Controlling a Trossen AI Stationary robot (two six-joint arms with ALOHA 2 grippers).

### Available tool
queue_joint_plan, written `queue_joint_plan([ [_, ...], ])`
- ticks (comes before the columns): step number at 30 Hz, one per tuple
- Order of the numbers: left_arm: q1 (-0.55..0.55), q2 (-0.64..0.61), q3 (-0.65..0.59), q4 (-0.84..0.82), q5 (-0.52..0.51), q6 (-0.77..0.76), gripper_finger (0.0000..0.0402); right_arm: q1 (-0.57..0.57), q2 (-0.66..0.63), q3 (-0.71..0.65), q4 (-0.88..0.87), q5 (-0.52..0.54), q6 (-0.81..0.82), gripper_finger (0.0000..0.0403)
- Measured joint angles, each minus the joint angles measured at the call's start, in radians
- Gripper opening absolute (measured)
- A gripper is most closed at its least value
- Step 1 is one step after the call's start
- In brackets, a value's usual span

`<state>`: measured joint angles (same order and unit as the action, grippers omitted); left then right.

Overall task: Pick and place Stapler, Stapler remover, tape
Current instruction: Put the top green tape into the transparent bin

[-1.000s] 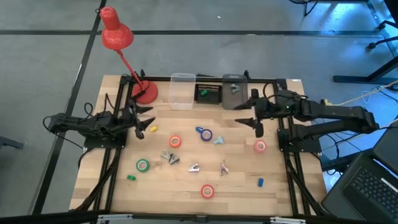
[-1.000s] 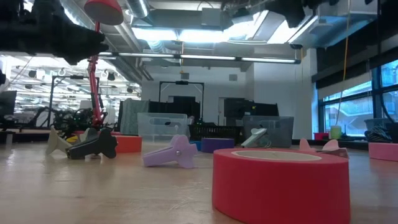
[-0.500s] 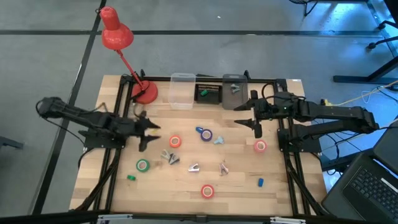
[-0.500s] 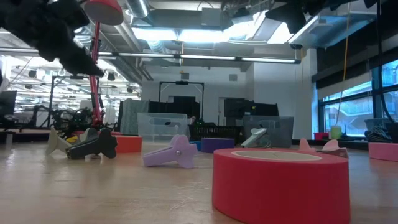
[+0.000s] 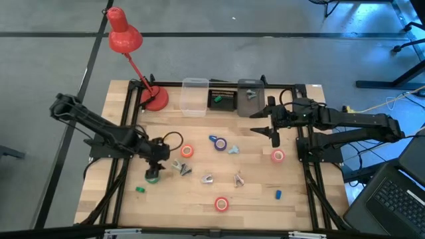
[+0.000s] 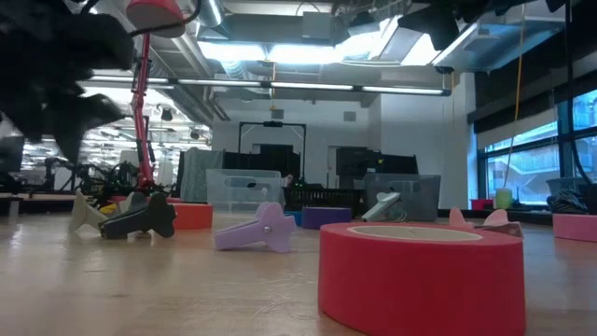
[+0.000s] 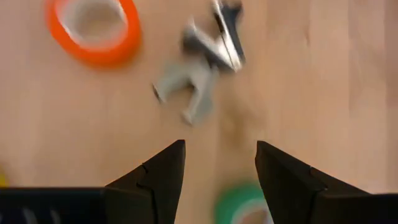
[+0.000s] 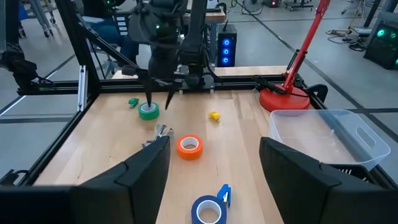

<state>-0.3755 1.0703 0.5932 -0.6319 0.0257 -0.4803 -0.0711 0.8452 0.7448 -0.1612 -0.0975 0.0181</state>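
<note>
wooden table (image 5: 252, 199) under workshop ceiling lights – left tool (image 5: 154, 174) spread apart over green tape (image 8: 148, 111); right tool (image 5: 274, 137) apart, hovering.

My two arms are dark, nearly black, built of slim jointed links on black frame bases. A thin black cable loops beside the left gripper (image 5: 154, 174). Its fingers (image 7: 163, 180) are matte black wedges that taper to blunt tips. The right gripper (image 5: 275, 137) fingers (image 8: 142, 171) look the same, broad and smooth.
</note>
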Motion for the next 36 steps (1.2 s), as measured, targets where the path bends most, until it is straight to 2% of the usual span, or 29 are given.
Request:
queue_joint_plan([
  [4,-0.036,0.014,0.017,-0.14,0.05,-0.079,0.0187,0.0,0.0,0.0,0.0,0.0,0.0,0.0249],
  [7,-0.062,0.015,0.017,-0.182,0.043,-0.145,0.0187,0.0,0.0,0.0,0.0,0.0,0.0,0.0249],
  [11,-0.092,0.015,0.017,-0.184,-0.008,-0.189,0.0187,0.0,0.0,0.0,0.0,0.0,0.0,0.0249],
  [18,-0.138,0.06,0.017,-0.18,-0.008,-0.242,0.0187,0.0,0.0,0.001,0.0,0.0,0.0,0.0249],
  [33,-0.2,0.3,0.016,-0.095,-0.007,-0.239,0.0186,0.0,0.0,0.001,0.0,0.0,-0.001,0.0249],
  [36,-0.199,0.333,0.02,-0.1,-0.006,-0.207,0.0175,0.0,0.0,0.001,0.0,0.0,-0.001,0.0249],
])
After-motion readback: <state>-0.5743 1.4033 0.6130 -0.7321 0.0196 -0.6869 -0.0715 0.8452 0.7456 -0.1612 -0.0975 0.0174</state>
